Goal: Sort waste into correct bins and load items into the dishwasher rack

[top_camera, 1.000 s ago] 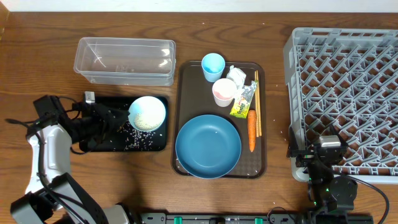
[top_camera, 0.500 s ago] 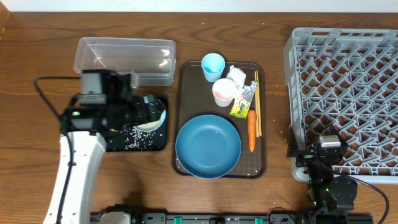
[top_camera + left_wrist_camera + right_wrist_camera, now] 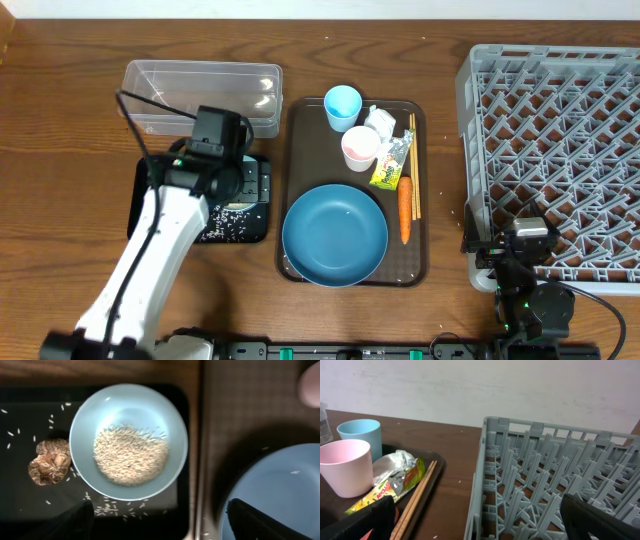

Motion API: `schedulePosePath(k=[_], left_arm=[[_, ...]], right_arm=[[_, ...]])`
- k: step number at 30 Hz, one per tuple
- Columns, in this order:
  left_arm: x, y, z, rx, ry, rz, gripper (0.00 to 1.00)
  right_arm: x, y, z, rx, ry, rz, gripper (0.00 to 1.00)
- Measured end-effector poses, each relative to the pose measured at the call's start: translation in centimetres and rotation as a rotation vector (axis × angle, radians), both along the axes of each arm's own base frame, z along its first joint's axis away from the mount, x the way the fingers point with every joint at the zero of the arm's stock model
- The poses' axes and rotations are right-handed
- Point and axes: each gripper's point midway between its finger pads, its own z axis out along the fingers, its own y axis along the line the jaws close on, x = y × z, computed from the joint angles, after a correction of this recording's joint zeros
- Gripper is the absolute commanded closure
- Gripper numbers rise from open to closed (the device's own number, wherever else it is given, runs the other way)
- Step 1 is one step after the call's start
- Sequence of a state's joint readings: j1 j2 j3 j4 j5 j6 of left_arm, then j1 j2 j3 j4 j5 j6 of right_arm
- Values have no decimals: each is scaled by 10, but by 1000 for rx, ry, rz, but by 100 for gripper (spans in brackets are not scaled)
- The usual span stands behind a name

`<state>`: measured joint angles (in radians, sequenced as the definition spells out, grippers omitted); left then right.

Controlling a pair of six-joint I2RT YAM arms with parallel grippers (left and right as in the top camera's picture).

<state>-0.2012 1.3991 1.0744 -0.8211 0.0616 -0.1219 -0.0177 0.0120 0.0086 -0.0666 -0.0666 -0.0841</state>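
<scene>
While left gripper (image 3: 160, 519) and right gripper (image 3: 480, 520) gape, bowl (image 3: 120, 407) holds rice (image 3: 131, 455) on black tray (image 3: 30, 495).

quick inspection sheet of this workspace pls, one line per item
surface: wooden table; stray grains on the black tray
job's things: bowl of rice and brown lump on that tray; clear tub empty; blue plate, blue cup, pink cup, chopsticks, carrot, wrapper, crumpled paper on brown tray; rack empty
clutter: nothing seen
grippers: left gripper open above the bowl; right gripper open beside the rack
cables: black cable crosses over the clear tub
surroundings: white wall
</scene>
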Motion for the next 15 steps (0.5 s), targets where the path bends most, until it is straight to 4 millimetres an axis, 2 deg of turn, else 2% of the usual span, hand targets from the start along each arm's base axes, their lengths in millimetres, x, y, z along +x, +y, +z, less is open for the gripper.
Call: schedulePosePath(k=[8, 15], left_arm=[[0, 3, -39, 50, 125, -4, 23], [2, -2, -45, 61, 131, -43, 23]], right_arm=[[0, 0, 0, 0, 0, 0, 1], [0, 0, 0, 0, 0, 0, 1]])
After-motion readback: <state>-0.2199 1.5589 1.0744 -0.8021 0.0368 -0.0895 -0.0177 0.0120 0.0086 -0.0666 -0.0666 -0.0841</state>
